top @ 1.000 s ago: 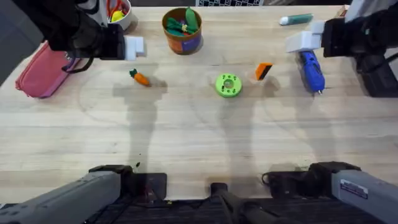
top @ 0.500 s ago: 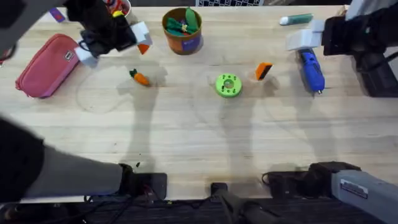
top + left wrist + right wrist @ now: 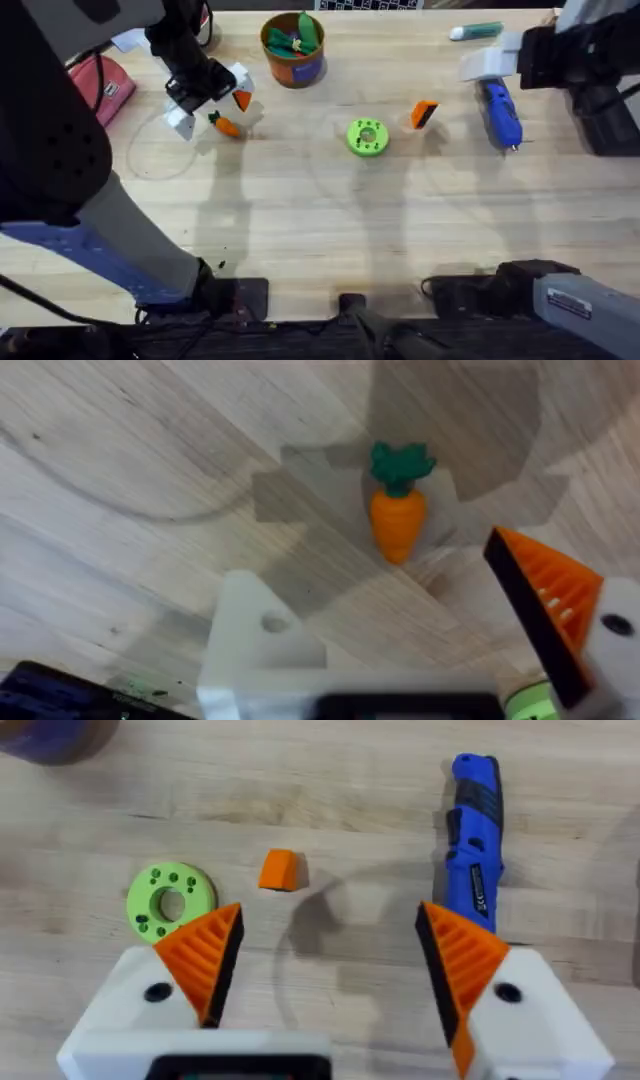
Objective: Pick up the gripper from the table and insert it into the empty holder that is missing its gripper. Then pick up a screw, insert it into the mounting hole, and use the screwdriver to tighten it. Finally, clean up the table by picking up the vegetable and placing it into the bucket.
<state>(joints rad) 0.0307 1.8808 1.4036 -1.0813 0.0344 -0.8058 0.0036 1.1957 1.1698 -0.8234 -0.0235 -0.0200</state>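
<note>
Overhead view: no step of the task appears complete. The gripper lies loose on the worktop, just at 3 o'clock of a green disc. The screwdriver lies untouched further toward 3 o'clock, beside the right claw. The carrot remains on the worktop, near the bucket at its 2 o'clock, which already holds other toy pieces. The left claw hovers directly over the carrot. No screw can be made out. Left wrist view: the left claw is spread wide and holds nothing; one side carries an orange ribbed pad, the other is a bare white holder with an open hole, evidently the mount missing its gripper. The carrot lies between and ahead of the two sides, untouched. Right wrist view: the right claw is wide open and empty, both orange pads fitted; the gripper lies ahead, with the disc at its 8 o'clock and the screwdriver well apart at its 3 o'clock. Judgement: insertion, screwing and clean-up all remain outstanding.
</note>
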